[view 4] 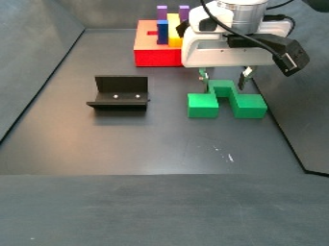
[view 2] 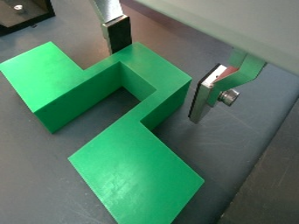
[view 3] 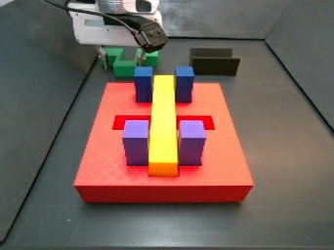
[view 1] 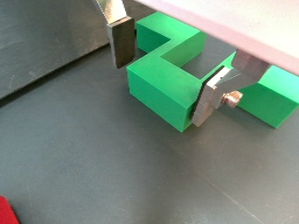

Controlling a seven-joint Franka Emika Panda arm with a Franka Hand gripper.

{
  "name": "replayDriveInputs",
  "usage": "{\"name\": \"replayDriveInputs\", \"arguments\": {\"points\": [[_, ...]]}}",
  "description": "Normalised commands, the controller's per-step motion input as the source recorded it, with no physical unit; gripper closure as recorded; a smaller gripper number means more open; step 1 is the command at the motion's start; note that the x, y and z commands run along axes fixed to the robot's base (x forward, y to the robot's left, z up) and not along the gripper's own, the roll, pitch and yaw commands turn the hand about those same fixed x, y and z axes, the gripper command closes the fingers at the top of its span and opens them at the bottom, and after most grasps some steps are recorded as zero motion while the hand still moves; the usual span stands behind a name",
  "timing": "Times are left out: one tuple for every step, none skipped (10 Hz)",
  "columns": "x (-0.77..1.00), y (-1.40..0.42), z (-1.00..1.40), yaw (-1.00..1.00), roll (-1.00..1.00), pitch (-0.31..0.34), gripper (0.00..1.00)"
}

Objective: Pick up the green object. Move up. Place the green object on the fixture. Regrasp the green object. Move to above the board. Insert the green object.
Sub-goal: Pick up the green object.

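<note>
Green object lies on the floor; pincer spread, straddling its middle block, pads apart from it. Risk: off-centre closing could twist the piece.

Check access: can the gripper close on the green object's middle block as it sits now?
Probably yes. The gripper is open and already low over the green object on the floor, one finger on each side of the middle block. Nothing lies between pads and block; the fixture stands well apart.
</note>
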Motion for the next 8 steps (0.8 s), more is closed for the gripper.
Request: {"name": "replayDriveInputs", "arguments": {"points": [[0.0, 0.0, -0.15, 0.0, 0.0, -0.019, 0.0], [0.0, 0.0, -0.14, 0.0, 0.0, -0.016, 0.0], [0.0, 0.0, -0.09, 0.0, 0.0, -0.001, 0.0], [0.0, 0.0, -0.11, 0.0, 0.0, -0.01, 0.0], [0.0, 0.0, -0.1, 0.0, 0.0, -0.009, 0.0], [0.0, 0.0, 0.0, 0.0, 0.0, 0.0, 0.0], [0.0, 0.0, 0.0, 0.0, 0.0, 0.0, 1.0], [0.0, 0.0, 0.0, 0.0, 0.0, 0.0, 1.0]]}}
